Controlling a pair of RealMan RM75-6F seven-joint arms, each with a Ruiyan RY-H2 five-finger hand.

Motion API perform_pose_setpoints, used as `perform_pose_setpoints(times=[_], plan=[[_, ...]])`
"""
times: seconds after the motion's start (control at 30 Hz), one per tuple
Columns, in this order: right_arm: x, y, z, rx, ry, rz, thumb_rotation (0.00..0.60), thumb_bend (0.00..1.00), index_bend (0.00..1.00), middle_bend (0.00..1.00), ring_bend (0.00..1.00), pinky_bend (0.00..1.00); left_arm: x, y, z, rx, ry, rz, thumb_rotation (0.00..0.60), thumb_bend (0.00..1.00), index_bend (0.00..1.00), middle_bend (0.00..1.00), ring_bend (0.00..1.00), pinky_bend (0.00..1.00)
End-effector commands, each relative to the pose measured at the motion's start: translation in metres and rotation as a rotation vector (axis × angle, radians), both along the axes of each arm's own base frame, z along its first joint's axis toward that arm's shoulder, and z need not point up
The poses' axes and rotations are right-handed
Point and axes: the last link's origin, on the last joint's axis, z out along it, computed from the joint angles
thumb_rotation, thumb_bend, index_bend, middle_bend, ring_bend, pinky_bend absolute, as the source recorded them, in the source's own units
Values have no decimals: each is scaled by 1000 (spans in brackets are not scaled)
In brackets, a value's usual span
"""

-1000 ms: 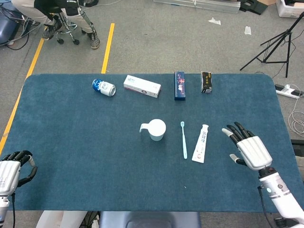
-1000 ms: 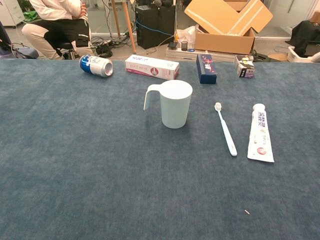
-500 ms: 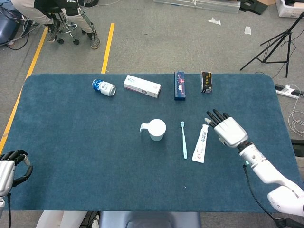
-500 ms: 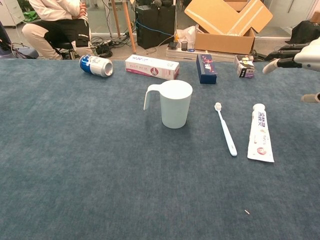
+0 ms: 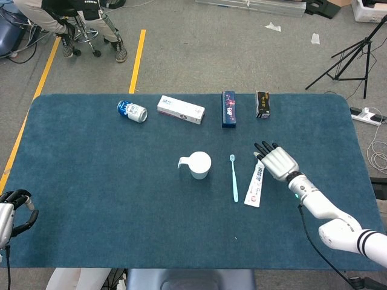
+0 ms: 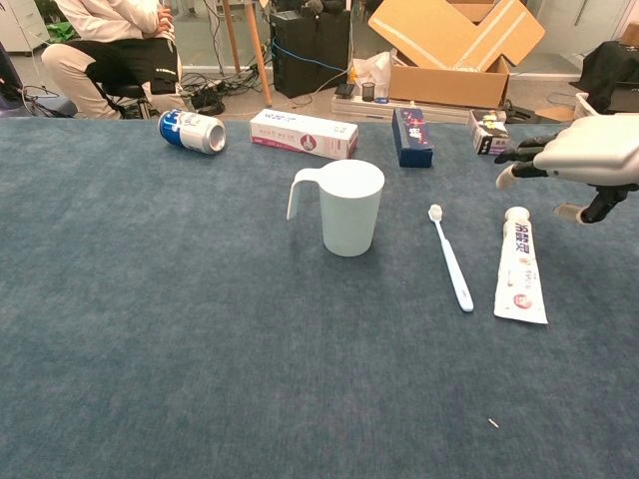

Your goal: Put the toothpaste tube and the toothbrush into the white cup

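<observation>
Left hand [image 5: 7,211]: at the near left edge of the table in the head view, off to the side and well apart from everything else; its dark fingers are curled in, with nothing seen between them. It is outside the chest view.
Table [image 5: 91,199]: covered in dark blue carpet-like cloth; a tiny pale speck lies near the front, ahead of the toothbrush.
Toothpaste tube [image 6: 520,267]: lies flat on the cloth right of centre, its round cap at the far end and its crimped end towards the robot; white with red and blue print.
Toothbrush [image 6: 451,265]: lies flat just left of the tube and roughly parallel to it, bristle head at the far end, light blue handle towards the robot. Not touching the tube.
Right hand [image 6: 584,157]: palm down, hovering above the table just right of the tube's cap end; fingers extended and slightly apart, holding nothing, dark fingertips pointing left and away. In the head view the fingertips sit just over the cap.
White cup [image 6: 349,207]: upright left of the toothbrush, handle to the left, nothing visible inside.
Far row: a blue-and-white can [image 6: 192,131] on its side, a white-and-pink carton [image 6: 303,134], a dark blue box [image 6: 411,138], and a small dark box [image 6: 488,134], spaced left to right.
</observation>
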Motion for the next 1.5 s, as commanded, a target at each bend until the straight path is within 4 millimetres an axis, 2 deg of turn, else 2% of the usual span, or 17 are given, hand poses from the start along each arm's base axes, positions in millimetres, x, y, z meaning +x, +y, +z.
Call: perform_pose_setpoints(times=[0.03,0.23,0.6,0.8,1.23,1.5], plan=[[1,0,-6,14,9,-3,600,545,185,0,0,207,0,0,1,1,-2,0,600,321,595,392,365,440],[0,0,-18,27,22,-15,600,611,185,0,0,195,1,0,2,3,-8,-3,600,321,597,392,365,439],[-1,3,-32,52,47,-20,600,624,205,0,0,195,2,-1,4,6,-14,-7,600,321,598,392,365,439],[-8,10,-24,52,63,-32,600,628,243,0,0,194,3,-1,4,3,-13,-7,600,320,598,392,365,439],[-28,39,8,39,148,-94,600,629,328,0,0,192,4,-1,-4,-23,-1,-8,600,320,599,392,365,439],[-18,46,16,6,77,-105,600,609,333,0,0,191,4,1,-5,-28,-5,-8,600,321,599,392,365,439]])
